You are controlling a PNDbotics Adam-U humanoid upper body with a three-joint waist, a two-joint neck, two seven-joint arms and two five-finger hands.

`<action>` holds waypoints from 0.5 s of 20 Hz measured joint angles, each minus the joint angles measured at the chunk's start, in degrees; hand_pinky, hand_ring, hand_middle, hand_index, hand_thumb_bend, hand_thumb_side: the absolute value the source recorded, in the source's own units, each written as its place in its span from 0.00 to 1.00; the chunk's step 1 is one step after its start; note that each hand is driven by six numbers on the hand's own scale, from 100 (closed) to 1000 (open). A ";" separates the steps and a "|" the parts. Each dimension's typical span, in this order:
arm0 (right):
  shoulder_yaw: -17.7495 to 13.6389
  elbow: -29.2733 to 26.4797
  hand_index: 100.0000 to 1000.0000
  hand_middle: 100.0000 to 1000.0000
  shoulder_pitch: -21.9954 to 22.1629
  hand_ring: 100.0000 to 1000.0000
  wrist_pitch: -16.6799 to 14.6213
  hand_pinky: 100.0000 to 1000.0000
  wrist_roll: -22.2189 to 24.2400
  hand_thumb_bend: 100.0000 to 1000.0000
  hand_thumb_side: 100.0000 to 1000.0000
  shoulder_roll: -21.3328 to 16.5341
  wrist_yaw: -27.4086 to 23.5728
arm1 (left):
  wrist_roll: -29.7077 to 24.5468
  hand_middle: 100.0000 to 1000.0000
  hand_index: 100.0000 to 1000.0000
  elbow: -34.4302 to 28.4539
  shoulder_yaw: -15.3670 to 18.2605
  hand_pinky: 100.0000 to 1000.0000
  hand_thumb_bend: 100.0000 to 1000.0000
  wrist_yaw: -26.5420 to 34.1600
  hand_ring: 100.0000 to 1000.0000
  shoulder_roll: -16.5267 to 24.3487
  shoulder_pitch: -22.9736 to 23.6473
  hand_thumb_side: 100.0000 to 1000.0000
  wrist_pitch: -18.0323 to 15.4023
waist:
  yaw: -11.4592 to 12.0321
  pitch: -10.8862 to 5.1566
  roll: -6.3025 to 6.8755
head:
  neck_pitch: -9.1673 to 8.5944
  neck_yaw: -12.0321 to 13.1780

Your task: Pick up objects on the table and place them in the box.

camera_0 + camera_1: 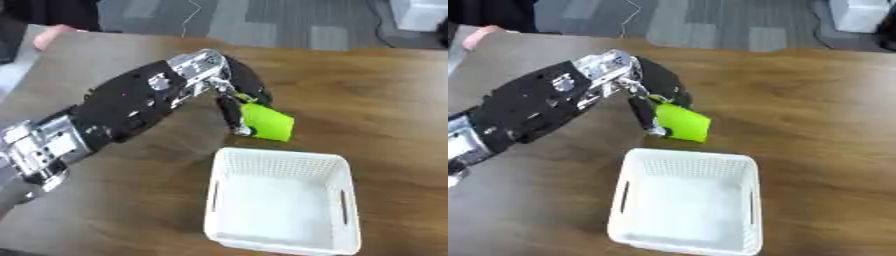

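Hanging just beyond the far rim of the white box (282, 202), the lime-green cup (267, 122) sat pinched between my left hand's (229, 89) curled fingers and thumb — above the wooden surface (376, 100), not yet inside the box.

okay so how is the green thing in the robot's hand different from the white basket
The green object is bright lime, smooth and solid-sided; the white basket has perforated mesh walls with handle slots. The green object is far smaller than the basket. It is held in the left hand, tilted, by the basket's far rim; the basket sits on the wooden table, holding nothing visible. Both look like plastic.
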 measured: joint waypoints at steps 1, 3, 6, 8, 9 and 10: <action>0.00 0.00 0.52 0.52 -0.08 0.36 0.01 0.16 0.00 0.00 1.00 0.01 -0.02 | 0.01 1.00 1.00 0.40 0.41 1.00 1.00 0.00 1.00 -0.37 0.06 1.00 -0.01 | -0.02 0.01 -0.02 | 0.00 0.01; -0.01 0.00 0.52 0.52 -0.22 0.36 0.03 0.16 0.01 0.00 1.00 0.02 -0.20 | -0.02 1.00 1.00 1.29 1.32 1.00 1.00 0.00 1.00 -1.02 0.31 1.00 0.02 | -0.22 0.05 -0.13 | 0.00 0.08; -0.01 0.00 0.52 0.53 -0.26 0.36 0.07 0.16 0.01 0.00 1.00 0.06 -0.42 | -0.20 1.00 1.00 2.20 2.57 1.00 1.00 0.01 1.00 -2.02 0.54 1.00 0.20 | -0.32 0.10 -0.38 | 0.00 0.37; -0.01 0.00 0.52 0.53 -0.28 0.36 0.09 0.16 0.02 0.00 1.00 0.07 -0.46 | -0.36 1.00 1.00 2.62 3.14 1.00 1.00 0.01 1.00 -2.41 0.54 1.00 0.36 | -0.38 0.15 -0.39 | 0.00 0.47; -0.01 0.00 0.52 0.53 -0.31 0.36 0.13 0.16 0.06 0.00 1.00 0.08 -0.48 | -0.40 1.00 1.00 2.72 3.28 1.00 1.00 0.01 1.00 -2.56 0.54 1.00 0.40 | -0.43 0.16 -0.39 | 0.01 0.47; -0.01 0.00 0.52 0.53 -0.37 0.36 0.19 0.16 0.12 0.00 1.00 0.08 -0.50 | -0.40 1.00 1.00 2.79 3.52 1.00 1.00 0.01 1.00 -2.70 0.55 1.00 0.40 | -0.49 0.18 -0.39 | 0.01 0.47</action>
